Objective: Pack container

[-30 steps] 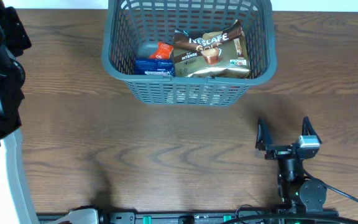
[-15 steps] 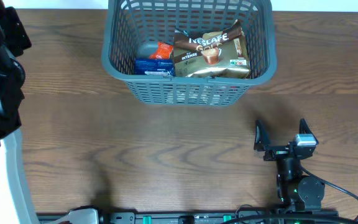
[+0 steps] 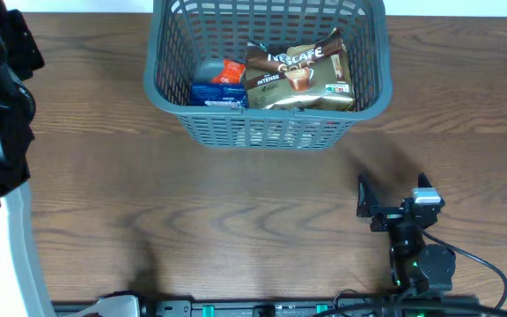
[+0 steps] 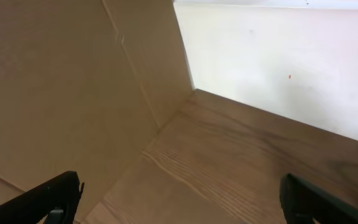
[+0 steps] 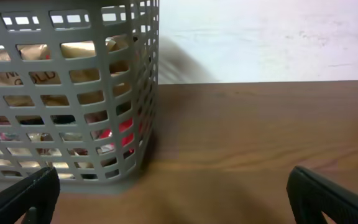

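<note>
Your right gripper (image 3: 393, 191) edged left, well short of the container (image 3: 267, 132), fingers spread and empty; your left gripper (image 4: 179, 199) gaped too. Inside the container lay a coffee packet (image 3: 299, 77), a blue packet (image 3: 216, 93), an orange packet (image 3: 229, 72).

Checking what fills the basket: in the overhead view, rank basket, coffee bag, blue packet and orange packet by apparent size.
Largest to smallest:
1. basket
2. coffee bag
3. blue packet
4. orange packet
Both small packets are partly hidden, so their order is unsure.

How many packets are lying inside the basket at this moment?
3 in the grey basket: a gold Nescafe Gold packet on the right, a blue packet front left, an orange packet just behind it. More may be hidden underneath.
</note>
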`<state>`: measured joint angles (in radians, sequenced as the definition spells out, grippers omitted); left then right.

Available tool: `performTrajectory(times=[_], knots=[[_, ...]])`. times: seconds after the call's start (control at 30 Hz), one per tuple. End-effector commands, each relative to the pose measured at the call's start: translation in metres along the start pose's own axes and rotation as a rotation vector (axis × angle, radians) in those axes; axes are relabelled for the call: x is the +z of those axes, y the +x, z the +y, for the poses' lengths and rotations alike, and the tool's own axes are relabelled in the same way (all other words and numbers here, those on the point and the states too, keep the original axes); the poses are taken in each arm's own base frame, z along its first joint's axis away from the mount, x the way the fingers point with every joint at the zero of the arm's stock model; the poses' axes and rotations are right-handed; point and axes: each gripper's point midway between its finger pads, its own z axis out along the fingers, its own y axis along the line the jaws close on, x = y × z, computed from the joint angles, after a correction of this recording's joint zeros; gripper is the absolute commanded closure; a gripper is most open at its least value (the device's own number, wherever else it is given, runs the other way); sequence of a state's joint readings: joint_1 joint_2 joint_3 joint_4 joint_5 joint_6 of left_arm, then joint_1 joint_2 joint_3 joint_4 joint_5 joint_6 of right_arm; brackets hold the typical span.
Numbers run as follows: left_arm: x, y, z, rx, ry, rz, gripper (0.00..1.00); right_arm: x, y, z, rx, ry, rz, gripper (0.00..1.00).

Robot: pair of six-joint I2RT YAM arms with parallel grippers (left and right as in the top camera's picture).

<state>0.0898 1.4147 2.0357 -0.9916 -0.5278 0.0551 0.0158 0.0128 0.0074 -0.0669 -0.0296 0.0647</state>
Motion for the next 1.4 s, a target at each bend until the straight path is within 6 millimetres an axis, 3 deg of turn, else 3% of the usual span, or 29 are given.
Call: performTrajectory(times=[0.0,0.9,1.07,1.23,1.37], knots=[[0.0,-0.002,0.004,-0.013,-0.017,-0.003,0.01,0.0,0.001,-0.002,0.01,0.005,0.003,0.01],[0.001,-0.001,0.002,-0.019,-0.011,0.0,0.01,0.0,0.001,-0.002,0.01,0.005,0.003,0.01],[-0.002,-0.004,-0.019,-0.278,0.123,0.006,0.01,0.0,0.001,-0.002,0.01,0.005,0.003,0.01],[-0.021,-0.01,-0.039,-0.621,0.296,0.041,0.01,0.0,0.001,-0.002,0.01,0.005,0.003,0.01],[-0.039,-0.013,-0.036,-0.812,0.355,0.042,0.02,0.0,0.001,-0.002,0.01,0.005,0.003,0.01]])
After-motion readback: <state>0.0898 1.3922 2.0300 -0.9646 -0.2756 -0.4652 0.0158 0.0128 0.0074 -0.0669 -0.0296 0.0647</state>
